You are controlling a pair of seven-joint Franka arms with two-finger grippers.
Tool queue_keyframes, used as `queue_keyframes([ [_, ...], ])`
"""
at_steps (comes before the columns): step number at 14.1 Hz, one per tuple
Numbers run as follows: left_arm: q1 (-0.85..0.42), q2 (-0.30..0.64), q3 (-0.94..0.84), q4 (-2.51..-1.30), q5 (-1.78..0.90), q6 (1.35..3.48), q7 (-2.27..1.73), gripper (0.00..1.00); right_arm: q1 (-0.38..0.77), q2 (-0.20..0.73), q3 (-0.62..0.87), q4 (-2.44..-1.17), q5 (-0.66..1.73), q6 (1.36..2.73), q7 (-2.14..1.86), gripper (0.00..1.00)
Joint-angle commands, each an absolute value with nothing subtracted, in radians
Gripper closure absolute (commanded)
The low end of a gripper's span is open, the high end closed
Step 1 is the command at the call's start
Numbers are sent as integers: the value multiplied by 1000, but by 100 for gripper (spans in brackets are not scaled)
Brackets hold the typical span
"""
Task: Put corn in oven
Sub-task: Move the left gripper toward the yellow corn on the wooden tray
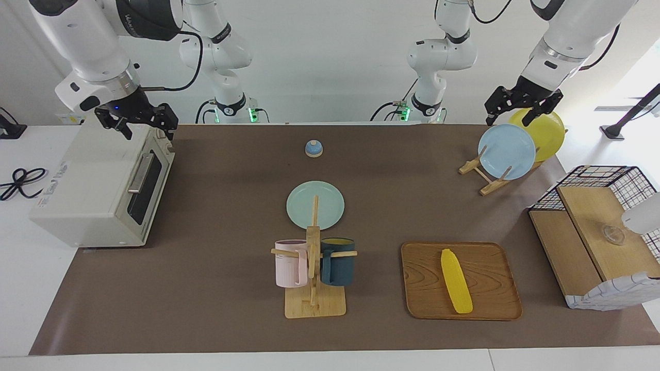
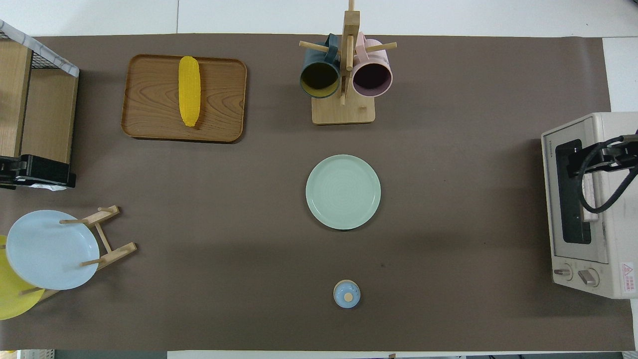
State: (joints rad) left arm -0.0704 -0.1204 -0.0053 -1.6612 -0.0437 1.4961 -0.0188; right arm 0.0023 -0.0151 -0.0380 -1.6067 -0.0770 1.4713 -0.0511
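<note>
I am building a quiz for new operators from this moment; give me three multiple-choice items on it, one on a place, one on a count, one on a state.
1. Where does the corn lie?
A. on the green plate
B. on the wooden tray
C. in the oven

2. How many mugs hang on the mug stand?
A. one
B. two
C. three

3. How is the oven door?
A. closed
B. wide open
C. taken off

Answers:
1 B, the corn lies crosswise on the wooden tray, toward the left arm's end of the table.
2 B, a pink mug and a dark blue mug hang on the mug stand.
3 A, the oven has its door flush with its front and its handle up against it; the right gripper is over the oven, the left gripper over the plate rack.
</note>
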Motion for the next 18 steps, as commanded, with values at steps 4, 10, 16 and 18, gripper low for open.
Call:
queue_keyframes([
  [4,-61,-137,-11,-1677,-26,1519,-17,0,-3,-14,-43,-1605,-49,1473,-66,0],
  [10,-75,-72,-12,-1643,-41,1565,-17,0,-26,-63,-49,-1727,-37,1554,-129,95],
  [16,-144,289,-25,-1487,-67,1725,-15,0,-136,-173,-54,-2023,-40,1822,-210,100],
  [18,-150,441,-25,-1372,-66,1761,-6,0,-146,-170,-54,-2051,-41,1853,-177,100],
])
